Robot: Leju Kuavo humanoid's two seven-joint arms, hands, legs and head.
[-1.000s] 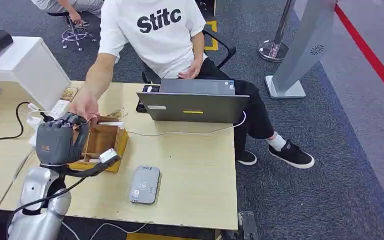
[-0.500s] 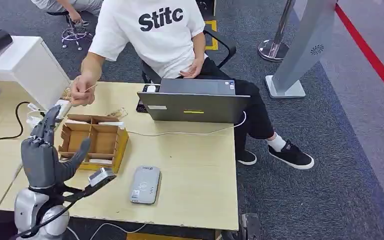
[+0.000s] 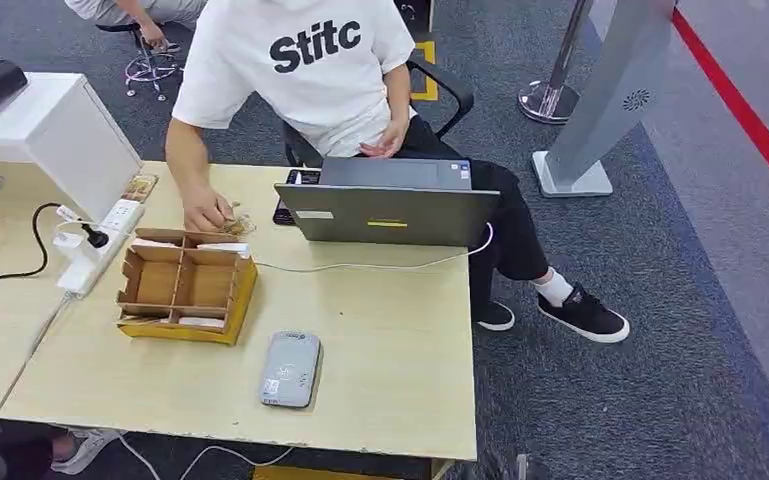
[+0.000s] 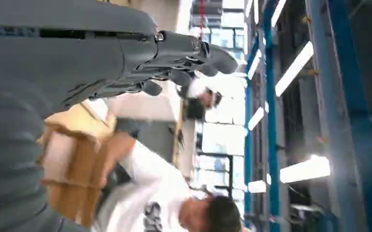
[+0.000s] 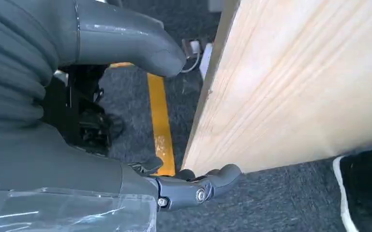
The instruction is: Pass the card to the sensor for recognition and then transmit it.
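The sensor (image 3: 290, 368) lies flat on the bench (image 3: 390, 350), near its front edge. It is a grey slab with rounded corners, a smooth matt face and a small pale label at its near end.

We cannot single out the card. A person (image 3: 310, 70) in a white shirt sits behind the bench. The person's hand (image 3: 205, 212) rests on a small heap of thin tan pieces just behind the box (image 3: 185, 285), and any card there is too small to tell.

The box is open-topped brown cardboard with yellow outer walls. Thin partitions divide it into square compartments, and it stands just left of the sensor and apart from it.

The bench is pale wood-grain laminate with a straight edge. A grey laptop (image 3: 390, 210) stands open at its back, and a white cable runs along in front of it.

In the left wrist view, the left hand (image 4: 174, 63) has its fingers apart and holds nothing. In the right wrist view, the right hand (image 5: 184, 186) hangs beside the bench edge, its fingers loosely spread and grasping nothing.
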